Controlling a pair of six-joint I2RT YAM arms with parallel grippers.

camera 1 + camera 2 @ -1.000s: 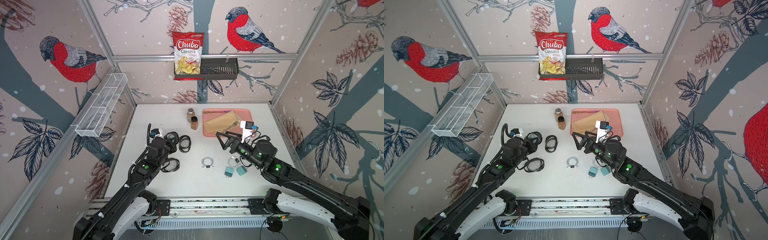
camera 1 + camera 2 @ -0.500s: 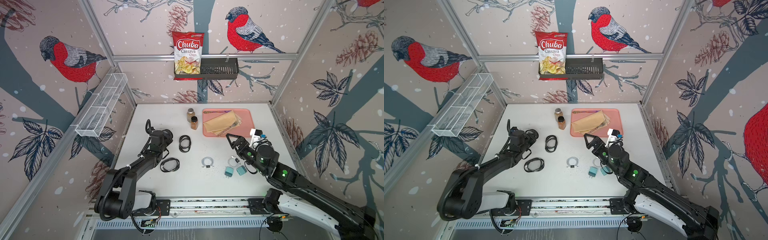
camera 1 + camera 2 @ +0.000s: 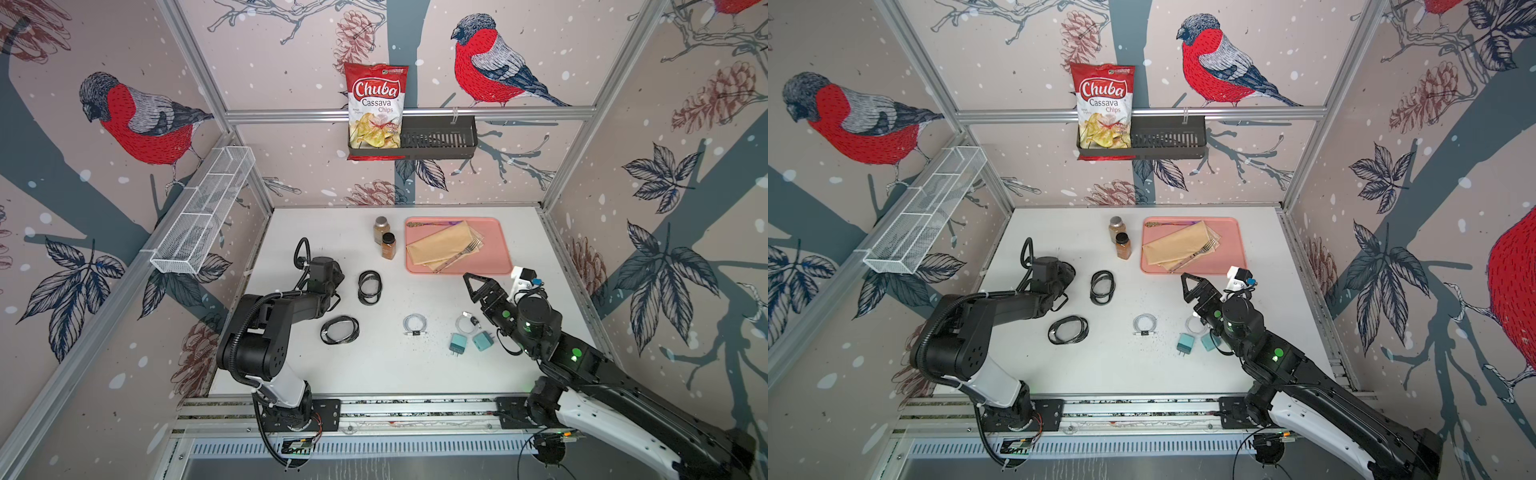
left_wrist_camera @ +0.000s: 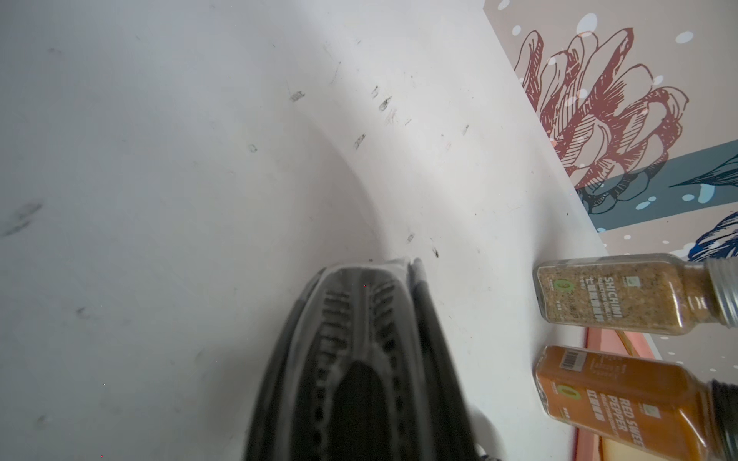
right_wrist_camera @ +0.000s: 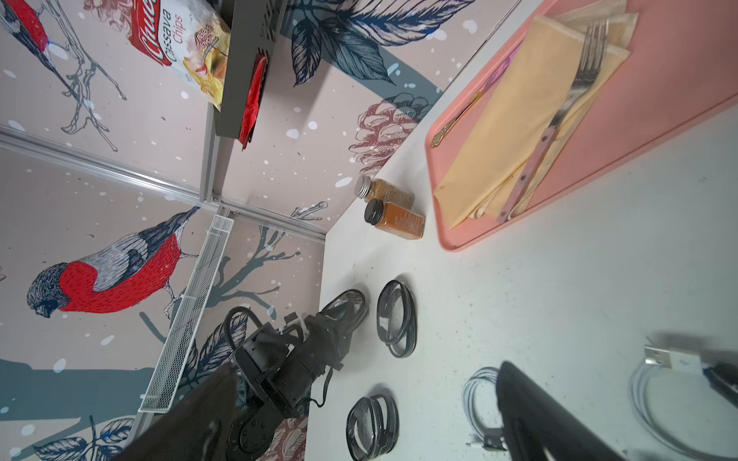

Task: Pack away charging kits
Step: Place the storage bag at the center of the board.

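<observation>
Your left gripper (image 3: pixel 332 279) pinches a case (image 4: pixel 359 339) near the left edge of the table (image 3: pixel 395 365) | right gripper (image 3: pixel 478 286) spread by the tray (image 3: pixel 457 272) front rim | chargers (image 3: pixel 457 343), cables (image 3: pixel 414 324) beside it; open table mid-front.

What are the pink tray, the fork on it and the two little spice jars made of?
Pink tray: looks like matte plastic, one smooth moulded piece with a rounded rim.
Fork: shiny metal tines; pinkish handle with rivets, probably plastic.
Shichimi jar and red pepper jar: see-through walls showing the powder, glass or clear plastic, cannot tell; the first has a silvery, metal-looking cap, the second a black one.
</observation>
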